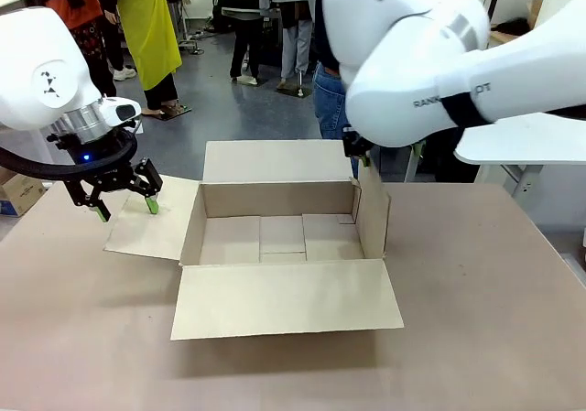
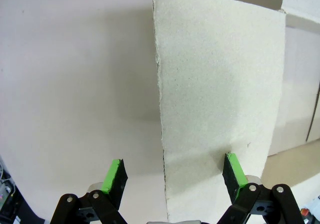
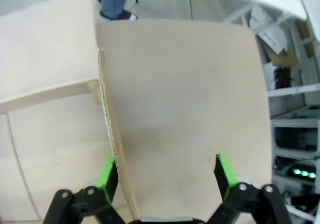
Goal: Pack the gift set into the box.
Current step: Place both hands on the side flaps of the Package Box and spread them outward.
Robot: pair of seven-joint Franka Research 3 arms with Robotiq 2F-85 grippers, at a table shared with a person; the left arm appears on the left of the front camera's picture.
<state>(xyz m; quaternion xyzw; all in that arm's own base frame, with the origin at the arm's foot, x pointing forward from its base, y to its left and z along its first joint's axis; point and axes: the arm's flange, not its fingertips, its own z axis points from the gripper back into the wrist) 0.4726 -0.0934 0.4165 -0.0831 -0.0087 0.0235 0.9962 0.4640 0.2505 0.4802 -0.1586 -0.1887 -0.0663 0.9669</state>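
While the large brown corrugated cardboard box [image 1: 284,237] sits open in the middle of the brown table [image 1: 494,292], three of its flaps lie folded out and the right flap [image 1: 373,210] stands nearly upright. The left black gripper with green pads [image 1: 125,210] hangs just over the flattened left flap [image 1: 151,219] with its jaws spread wide, gripping nothing. The right gripper [image 1: 360,155] is up at that upright flap's top edge, also spread wide, with the edge between its fingers and not pinched.

Left end effector [image 1: 125,205] and right end effector [image 3: 167,170], each spread wide.
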